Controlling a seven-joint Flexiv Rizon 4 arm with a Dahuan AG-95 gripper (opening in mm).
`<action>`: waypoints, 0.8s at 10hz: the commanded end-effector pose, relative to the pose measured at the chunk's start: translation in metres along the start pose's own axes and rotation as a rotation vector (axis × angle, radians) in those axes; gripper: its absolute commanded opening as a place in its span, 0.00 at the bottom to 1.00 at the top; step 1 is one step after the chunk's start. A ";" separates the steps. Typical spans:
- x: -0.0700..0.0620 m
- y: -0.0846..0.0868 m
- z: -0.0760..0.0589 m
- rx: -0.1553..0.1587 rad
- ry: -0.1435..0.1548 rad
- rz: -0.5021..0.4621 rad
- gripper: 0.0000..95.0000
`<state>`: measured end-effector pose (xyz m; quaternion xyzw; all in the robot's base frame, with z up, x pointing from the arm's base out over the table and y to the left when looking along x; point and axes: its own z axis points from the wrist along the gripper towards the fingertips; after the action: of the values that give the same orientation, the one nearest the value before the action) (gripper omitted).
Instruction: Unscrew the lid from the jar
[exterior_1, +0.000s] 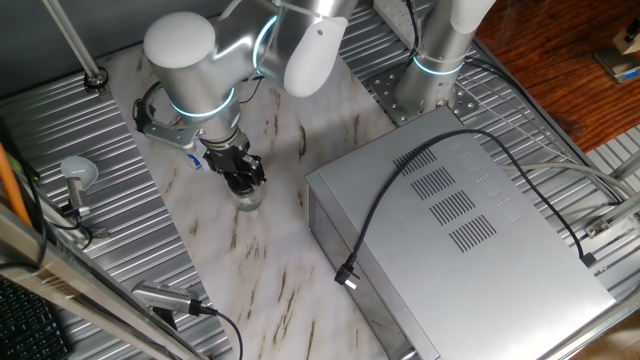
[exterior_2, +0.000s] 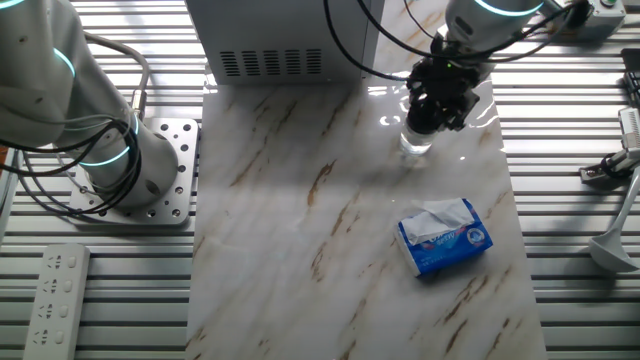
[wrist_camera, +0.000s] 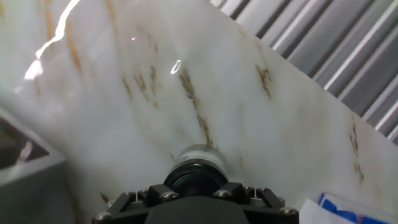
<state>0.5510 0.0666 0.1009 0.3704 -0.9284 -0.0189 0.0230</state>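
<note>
A small clear jar (exterior_1: 249, 199) (exterior_2: 416, 146) stands upright on the marble slab (exterior_1: 270, 270), left of the grey box. Its black lid (wrist_camera: 196, 177) sits on top, with the glass body (wrist_camera: 200, 154) showing just beyond it in the hand view. My gripper (exterior_1: 243, 176) (exterior_2: 437, 106) (wrist_camera: 196, 188) comes straight down over the jar, its black fingers (wrist_camera: 244, 194) shut on either side of the lid. In both fixed views the fingers hide most of the lid.
A large grey metal box (exterior_1: 455, 225) (exterior_2: 270, 30) with a black cable (exterior_1: 395, 205) across it stands close to the right of the jar. A blue-and-white packet (exterior_2: 445, 238) (wrist_camera: 348, 210) lies on the slab. A second arm's base (exterior_2: 120, 165) and ribbed metal decking (exterior_1: 90, 130) border the slab.
</note>
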 end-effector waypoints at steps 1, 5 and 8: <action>0.000 0.000 0.001 0.010 0.004 -0.140 0.60; 0.000 0.000 0.001 0.011 0.010 -0.269 0.60; 0.000 0.000 0.001 0.014 0.014 -0.399 0.60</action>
<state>0.5508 0.0666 0.1011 0.5245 -0.8510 -0.0149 0.0225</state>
